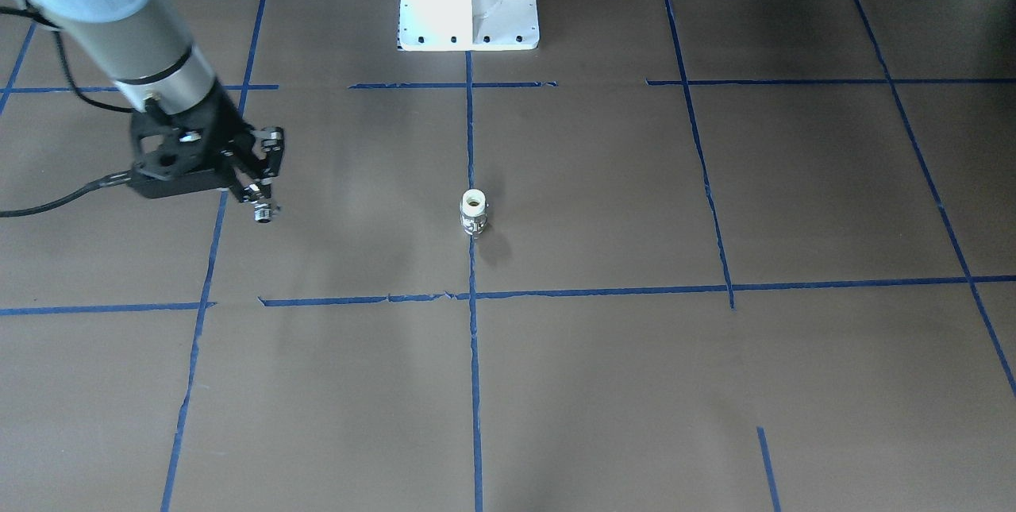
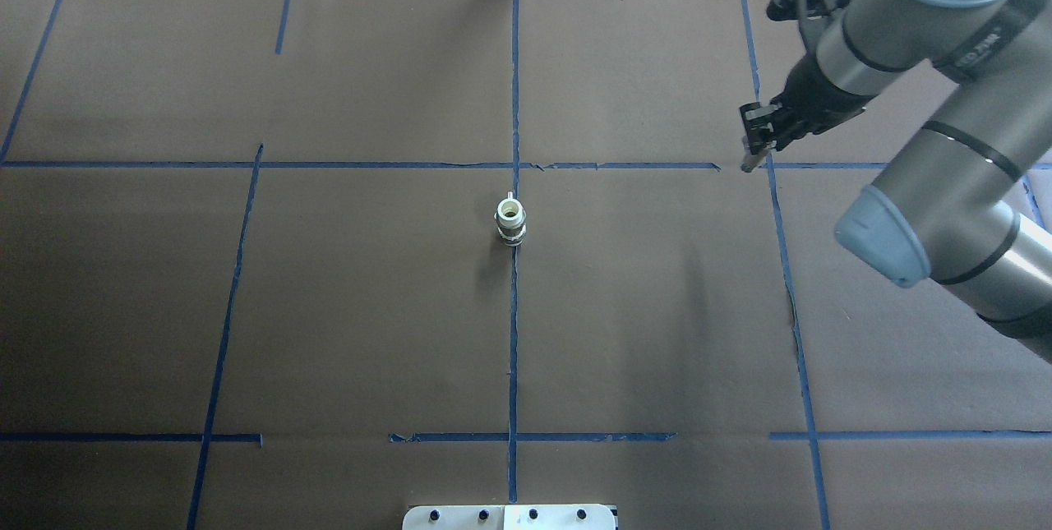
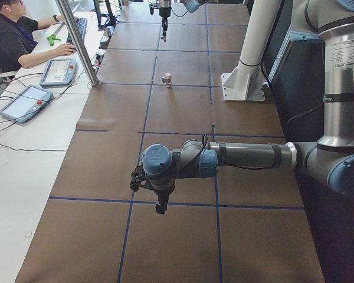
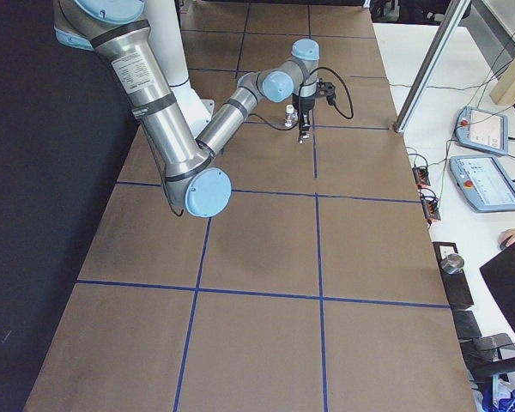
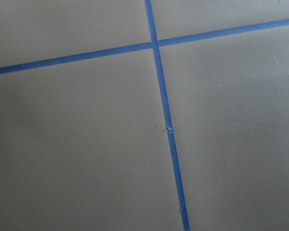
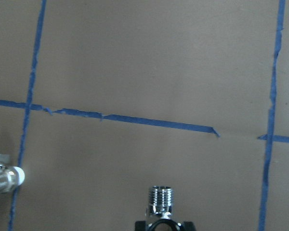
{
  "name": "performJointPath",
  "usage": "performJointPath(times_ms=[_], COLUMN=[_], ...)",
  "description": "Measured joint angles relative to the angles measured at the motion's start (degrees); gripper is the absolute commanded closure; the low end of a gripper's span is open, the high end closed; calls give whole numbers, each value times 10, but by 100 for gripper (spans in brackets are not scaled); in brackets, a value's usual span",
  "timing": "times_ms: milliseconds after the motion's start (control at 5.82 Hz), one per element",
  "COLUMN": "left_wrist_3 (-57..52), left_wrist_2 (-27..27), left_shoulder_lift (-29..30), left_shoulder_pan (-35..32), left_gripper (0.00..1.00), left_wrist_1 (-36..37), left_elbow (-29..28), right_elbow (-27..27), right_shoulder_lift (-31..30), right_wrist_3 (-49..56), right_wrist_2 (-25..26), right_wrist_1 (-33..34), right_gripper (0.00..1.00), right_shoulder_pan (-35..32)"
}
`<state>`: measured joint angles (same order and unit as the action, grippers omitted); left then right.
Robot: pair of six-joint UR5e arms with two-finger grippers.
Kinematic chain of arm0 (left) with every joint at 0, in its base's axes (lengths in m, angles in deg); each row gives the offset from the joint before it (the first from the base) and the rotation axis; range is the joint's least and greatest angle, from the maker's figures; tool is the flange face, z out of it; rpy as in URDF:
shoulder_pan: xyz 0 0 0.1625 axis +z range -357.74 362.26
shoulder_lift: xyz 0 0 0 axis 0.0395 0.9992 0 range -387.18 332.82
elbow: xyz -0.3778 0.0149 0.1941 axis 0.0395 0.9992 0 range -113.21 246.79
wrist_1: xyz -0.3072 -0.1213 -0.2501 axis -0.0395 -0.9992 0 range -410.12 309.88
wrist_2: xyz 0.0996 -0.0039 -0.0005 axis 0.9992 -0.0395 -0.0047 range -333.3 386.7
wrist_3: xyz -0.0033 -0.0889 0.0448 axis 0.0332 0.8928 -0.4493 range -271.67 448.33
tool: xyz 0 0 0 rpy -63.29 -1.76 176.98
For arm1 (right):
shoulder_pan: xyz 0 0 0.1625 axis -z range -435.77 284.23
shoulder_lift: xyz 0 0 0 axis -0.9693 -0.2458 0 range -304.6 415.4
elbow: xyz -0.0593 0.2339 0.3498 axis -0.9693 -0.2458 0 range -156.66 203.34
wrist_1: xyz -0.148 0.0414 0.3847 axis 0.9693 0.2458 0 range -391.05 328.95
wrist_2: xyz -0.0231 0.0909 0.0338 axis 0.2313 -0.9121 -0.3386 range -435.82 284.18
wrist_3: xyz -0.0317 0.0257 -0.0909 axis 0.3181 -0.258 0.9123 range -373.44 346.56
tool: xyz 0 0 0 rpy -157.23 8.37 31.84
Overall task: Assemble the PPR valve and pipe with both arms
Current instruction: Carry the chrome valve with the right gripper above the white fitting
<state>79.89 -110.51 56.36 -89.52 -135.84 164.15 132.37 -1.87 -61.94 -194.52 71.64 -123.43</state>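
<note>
Pipe (image 1: 263, 214) clamped in right gripper (image 1: 259, 201) (PPR valve (image 1: 474, 213) well apart); left gripper (image 3: 160, 206): empty, open or closed indiscernible

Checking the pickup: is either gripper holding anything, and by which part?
The right gripper holds the pipe by one end; its threaded end pokes out beyond the jaws. The left gripper holds nothing.

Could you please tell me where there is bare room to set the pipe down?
The table is bare on both sides of the PPR valve, which stands alone on the centre tape line, and between it and the pedestal base. The only crowded spot is the far-right tape crossing, where the right arm holds the pipe in its jaws.
</note>
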Motion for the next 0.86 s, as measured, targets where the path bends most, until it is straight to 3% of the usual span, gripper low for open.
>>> performJointPath(times_ms=[344, 859], left_wrist_3=[14, 16], left_wrist_2=[1, -1], left_shoulder_lift=[4, 5], left_shoulder_pan=[1, 1], left_gripper=[0, 0], left_wrist_1=[-7, -9], left_elbow=[5, 6], right_elbow=[-20, -132], right_shoulder_lift=[93, 208], right_wrist_3=[-119, -230], right_wrist_2=[56, 142], right_wrist_1=[36, 39], right_gripper=[100, 100], right_shoulder_pan=[70, 157])
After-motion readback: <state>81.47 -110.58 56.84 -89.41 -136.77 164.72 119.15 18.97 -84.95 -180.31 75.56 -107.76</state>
